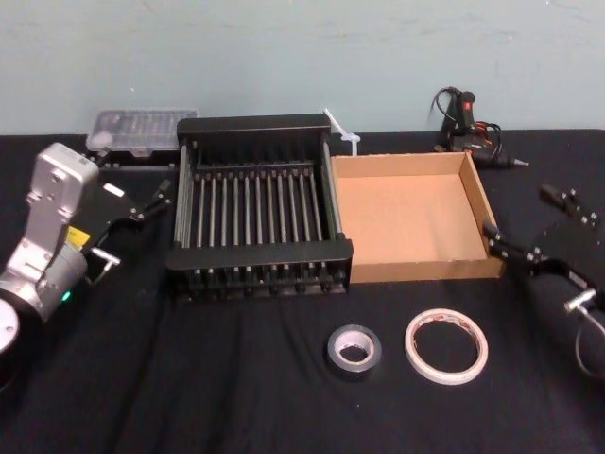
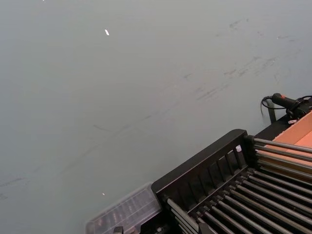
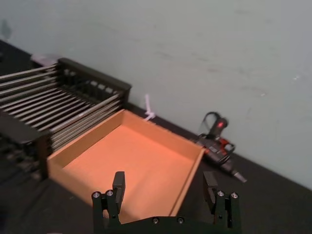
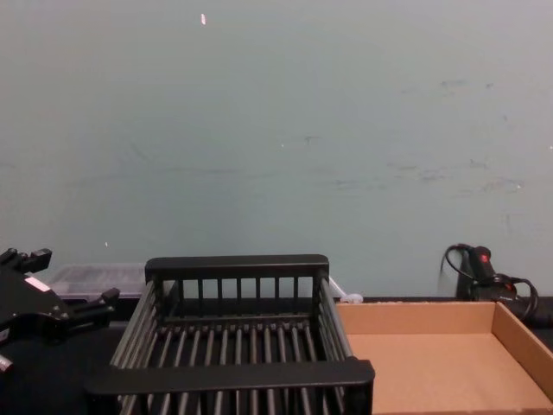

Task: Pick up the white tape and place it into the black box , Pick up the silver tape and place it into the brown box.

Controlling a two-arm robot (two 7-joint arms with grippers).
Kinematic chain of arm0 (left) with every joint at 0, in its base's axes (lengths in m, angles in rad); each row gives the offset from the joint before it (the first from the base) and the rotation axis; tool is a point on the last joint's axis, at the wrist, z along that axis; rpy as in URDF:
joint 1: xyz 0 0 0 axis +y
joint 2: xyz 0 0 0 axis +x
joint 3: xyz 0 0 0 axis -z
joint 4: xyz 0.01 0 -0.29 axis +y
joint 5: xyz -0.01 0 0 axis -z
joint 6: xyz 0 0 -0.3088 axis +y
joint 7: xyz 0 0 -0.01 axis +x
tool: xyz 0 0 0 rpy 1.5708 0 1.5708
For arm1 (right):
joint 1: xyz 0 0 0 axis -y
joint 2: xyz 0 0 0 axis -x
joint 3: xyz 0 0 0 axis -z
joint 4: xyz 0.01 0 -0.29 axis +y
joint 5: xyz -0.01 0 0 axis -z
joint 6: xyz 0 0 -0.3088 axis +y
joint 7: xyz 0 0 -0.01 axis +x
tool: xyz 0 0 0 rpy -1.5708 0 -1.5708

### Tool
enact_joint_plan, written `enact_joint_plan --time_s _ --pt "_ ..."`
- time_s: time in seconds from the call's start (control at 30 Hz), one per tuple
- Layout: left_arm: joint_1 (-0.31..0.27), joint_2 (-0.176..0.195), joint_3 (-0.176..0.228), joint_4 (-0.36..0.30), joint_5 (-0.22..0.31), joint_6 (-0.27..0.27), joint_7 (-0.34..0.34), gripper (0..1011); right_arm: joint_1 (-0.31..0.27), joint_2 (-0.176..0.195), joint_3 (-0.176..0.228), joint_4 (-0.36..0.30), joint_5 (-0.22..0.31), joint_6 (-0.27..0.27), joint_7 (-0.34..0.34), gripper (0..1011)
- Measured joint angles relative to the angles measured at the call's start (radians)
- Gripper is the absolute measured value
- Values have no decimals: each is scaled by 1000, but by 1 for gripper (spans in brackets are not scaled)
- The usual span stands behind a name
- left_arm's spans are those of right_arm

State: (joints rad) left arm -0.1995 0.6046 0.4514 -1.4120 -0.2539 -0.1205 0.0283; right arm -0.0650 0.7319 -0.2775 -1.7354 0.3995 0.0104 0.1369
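Note:
The white tape (image 1: pixel 446 346), printed in red, lies flat on the black cloth near the table's front, right of centre. Beside it on its left lies the silver tape (image 1: pixel 354 350), a dark roll with a pale core. Behind them the black box (image 1: pixel 260 255) (image 4: pixel 233 375) stands left of the brown box (image 1: pixel 430 270) (image 3: pixel 127 163) (image 4: pixel 432 367), their sides touching, and I see nothing in either. My left gripper (image 1: pixel 134 184) (image 4: pixel 65 277) hovers open left of the black box. At the brown box's right side my right gripper (image 1: pixel 520 216) (image 3: pixel 164 185) hangs open, holding nothing.
A clear plastic case (image 1: pixel 142 130) (image 2: pixel 124 214) sits left of the black box at the back left. A black and red corded tool (image 1: pixel 463 118) (image 3: pixel 217 141) lies at the back right by the wall. A small white object (image 1: pixel 342 132) leans behind the boxes.

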Motion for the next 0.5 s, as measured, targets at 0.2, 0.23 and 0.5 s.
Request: enact_joint_plan --time_s 0.2,0.23,0.5 --pt "0 0 0 0 0 0 0 1001 -44 22 5 -42 26 49 55 1002" --pt "0 0 0 0 0 0 0 1001 -49 23 6 -45 29 55 62 1002" --pt "0 0 0 0 0 0 0 1001 -65 23 0 -50 46 125 119 1002"
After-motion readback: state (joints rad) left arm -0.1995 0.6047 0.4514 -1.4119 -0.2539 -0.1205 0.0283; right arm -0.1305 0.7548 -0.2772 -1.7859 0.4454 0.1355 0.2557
